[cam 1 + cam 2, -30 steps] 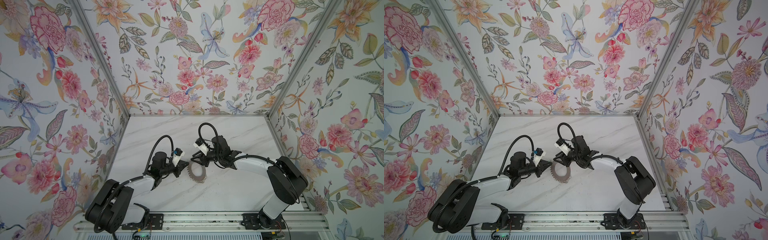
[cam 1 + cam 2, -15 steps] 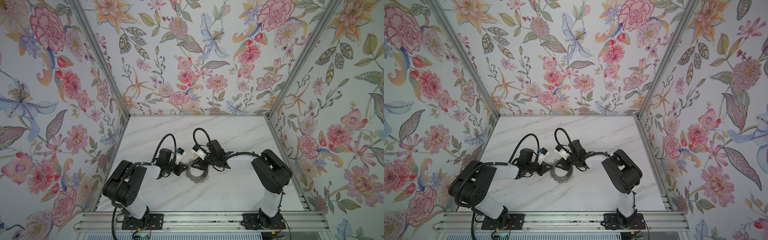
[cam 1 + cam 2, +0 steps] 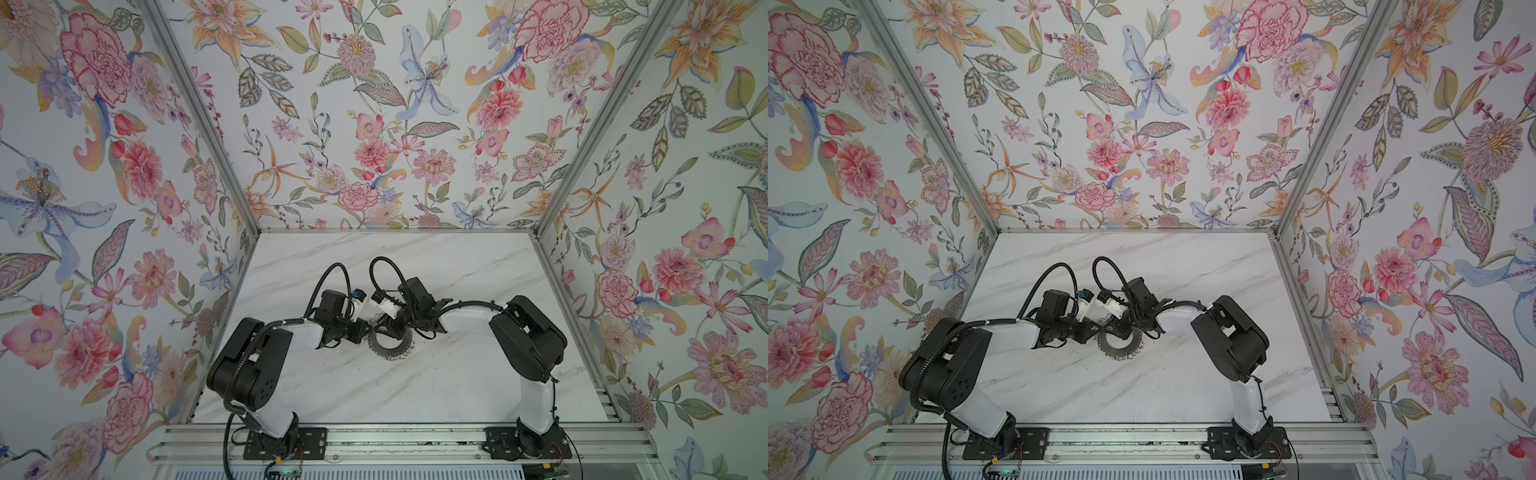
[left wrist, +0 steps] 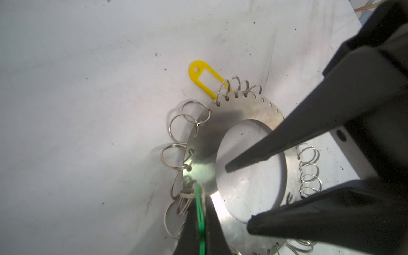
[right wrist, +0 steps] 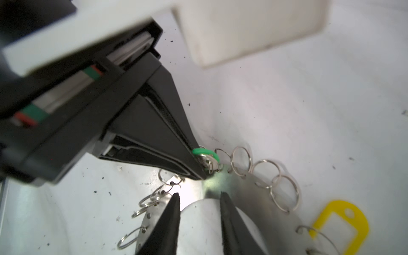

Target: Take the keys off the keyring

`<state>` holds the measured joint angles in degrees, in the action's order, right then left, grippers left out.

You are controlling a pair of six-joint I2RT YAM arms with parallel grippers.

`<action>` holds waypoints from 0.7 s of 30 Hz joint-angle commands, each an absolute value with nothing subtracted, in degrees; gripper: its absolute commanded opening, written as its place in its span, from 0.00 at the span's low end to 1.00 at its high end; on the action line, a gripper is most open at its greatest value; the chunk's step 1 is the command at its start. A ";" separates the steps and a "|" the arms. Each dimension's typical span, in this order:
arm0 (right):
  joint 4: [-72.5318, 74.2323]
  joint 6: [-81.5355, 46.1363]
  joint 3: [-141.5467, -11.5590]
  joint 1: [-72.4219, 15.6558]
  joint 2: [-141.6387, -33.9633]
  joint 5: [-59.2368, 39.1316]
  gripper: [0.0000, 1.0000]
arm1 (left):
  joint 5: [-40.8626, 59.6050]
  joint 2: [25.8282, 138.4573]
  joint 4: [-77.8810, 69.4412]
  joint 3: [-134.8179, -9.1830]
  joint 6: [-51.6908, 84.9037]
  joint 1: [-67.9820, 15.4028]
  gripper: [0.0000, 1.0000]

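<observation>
Two robot arms meet in the middle of the white table (image 3: 415, 386), right over the keyring (image 3: 390, 354), which shows in both top views (image 3: 1121, 352). The keyring is a flat grey disc (image 4: 207, 136) with a big round hole, and lots of little wire loops (image 4: 176, 128) stick out all round its edge. It lies flat on the table. The left gripper (image 4: 202, 205) is squeezed tight on the green tag (image 4: 200, 212), right at the edge of the disc. From the other arm's camera I see that same pinch (image 5: 201, 163) with the green tag (image 5: 205, 152) peeking out at the tip, and some small silvery bits hang there too, but I cannot tell what they are. The right gripper (image 4: 238, 195) has its two fingers partly apart and holds nothing. One finger points down into the big hole and the other sits over the disc's rim (image 5: 242, 187). The yellow tag (image 4: 192, 75) lies on the table just beside the keyring. One end is tucked behind a few loops, and its end with the little hole points away (image 5: 362, 227).
</observation>
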<state>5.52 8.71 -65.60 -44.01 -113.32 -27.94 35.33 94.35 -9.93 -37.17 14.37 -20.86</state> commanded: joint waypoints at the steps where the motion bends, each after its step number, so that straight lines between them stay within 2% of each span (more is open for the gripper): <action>1: 4.42 9.82 -65.95 -43.58 -114.44 -26.98 0.32 | 38.55 94.92 -6.49 -37.57 13.13 -19.98 0.00; 8: 13.48 1.87 -55.60 -40.51 -108.08 -27.61 0.35 | 41.13 86.21 -7.40 -36.67 12.63 -19.94 0.00; 12: 19.16 -6.32 -50.91 -38.26 -104.69 -33.08 0.35 | 44.29 81.92 -11.09 -35.79 14.35 -19.92 0.00; 21: 40.48 -26.47 -42.18 -37.56 -102.04 -42.89 0.45 | 50.16 83.30 -11.75 -38.36 15.19 -20.00 0.00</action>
<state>29.15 -17.06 -44.51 -37.85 -103.33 -37.69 46.98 82.61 -10.70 -36.51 14.48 -20.51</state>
